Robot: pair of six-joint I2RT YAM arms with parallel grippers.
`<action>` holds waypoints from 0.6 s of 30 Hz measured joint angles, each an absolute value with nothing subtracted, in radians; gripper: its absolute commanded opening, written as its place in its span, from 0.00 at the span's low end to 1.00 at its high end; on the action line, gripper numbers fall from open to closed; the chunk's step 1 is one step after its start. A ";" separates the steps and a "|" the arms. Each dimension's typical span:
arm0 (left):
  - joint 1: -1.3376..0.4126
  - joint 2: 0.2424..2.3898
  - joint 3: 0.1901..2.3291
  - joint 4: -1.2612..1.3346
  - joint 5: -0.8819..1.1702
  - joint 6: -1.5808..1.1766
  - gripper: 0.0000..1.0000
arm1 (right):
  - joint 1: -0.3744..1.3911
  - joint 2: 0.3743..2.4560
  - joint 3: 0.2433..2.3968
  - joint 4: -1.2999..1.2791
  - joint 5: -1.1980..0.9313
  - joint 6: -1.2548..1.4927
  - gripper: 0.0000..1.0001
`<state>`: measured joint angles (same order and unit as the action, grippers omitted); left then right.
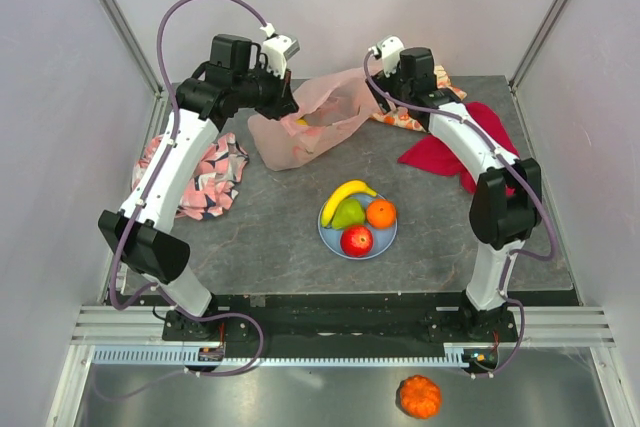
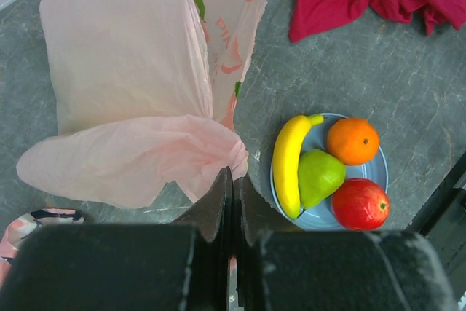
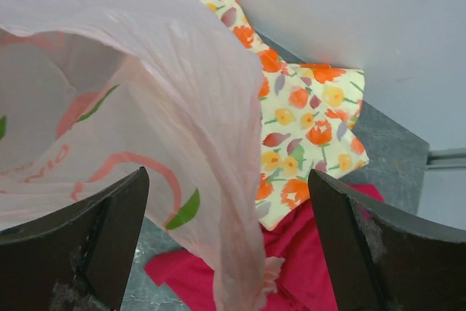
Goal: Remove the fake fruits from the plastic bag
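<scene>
On the plastic bag (image 2: 124, 56), pink print (image 2: 227, 52) is creased past reading

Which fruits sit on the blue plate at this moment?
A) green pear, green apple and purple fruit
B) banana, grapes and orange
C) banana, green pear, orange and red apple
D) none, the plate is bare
C: the left wrist view shows the blue plate holding the banana, the green pear, the orange and the red apple.

A robotics lab cell: white walls (image 1: 330, 7), aluminium framing (image 1: 340, 323), two arms (image 1: 170, 167) (image 1: 468, 147) bolted to a grey table (image 1: 270, 247)
</scene>
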<state>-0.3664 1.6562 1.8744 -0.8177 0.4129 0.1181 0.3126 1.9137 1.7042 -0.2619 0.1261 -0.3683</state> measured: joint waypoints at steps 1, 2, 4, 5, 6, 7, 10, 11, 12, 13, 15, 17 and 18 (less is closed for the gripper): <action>-0.366 1.656 1.874 -0.818 0.406 0.118 0.02 | 0.311 1.916 1.704 -0.263 0.140 -0.373 0.98; -0.366 1.657 1.874 -0.818 0.400 0.118 0.02 | 0.309 1.917 1.705 -0.262 0.155 -0.379 0.98; -0.366 1.662 1.876 -0.817 0.393 0.122 0.02 | 0.302 1.925 1.716 -0.257 0.200 -0.389 0.98; -0.366 1.668 1.879 -0.818 0.390 0.126 0.01 | 0.295 1.934 1.727 -0.254 0.217 -0.390 0.98; -0.366 1.682 1.892 -0.822 0.384 0.133 0.02 | 0.284 1.950 1.744 -0.247 0.230 -0.389 0.98; -0.366 1.700 1.911 -0.823 0.377 0.139 0.02 | 0.268 1.971 1.760 -0.241 0.241 -0.386 0.98; -0.366 1.831 2.063 -0.832 0.340 0.179 0.02 | 0.184 2.057 1.847 -0.243 0.242 -0.357 0.98; -0.366 1.894 2.140 -0.823 0.327 0.195 0.02 | 0.159 2.083 1.878 -0.248 0.239 -0.350 0.98; -0.364 1.963 2.229 -0.824 0.313 0.209 0.02 | 0.135 2.115 1.917 -0.249 0.235 -0.342 0.98; -0.363 2.041 2.328 -0.822 0.306 0.221 0.02 | 0.112 2.143 1.955 -0.251 0.233 -0.336 0.98; -0.358 2.191 2.527 -0.795 0.280 0.237 0.02 | 0.078 2.189 2.039 -0.263 0.233 -0.320 0.98; -0.353 2.268 2.602 -0.733 0.261 0.240 0.02 | 0.067 2.208 2.104 -0.257 0.234 -0.307 0.98; -0.350 2.278 2.597 -0.701 0.253 0.240 0.01 | 0.068 2.207 2.127 -0.247 0.234 -0.299 0.98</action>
<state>-0.3500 2.2776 2.5969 -0.7010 0.2531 0.2398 0.0685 2.2070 2.1269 -0.2470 0.2340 -0.2989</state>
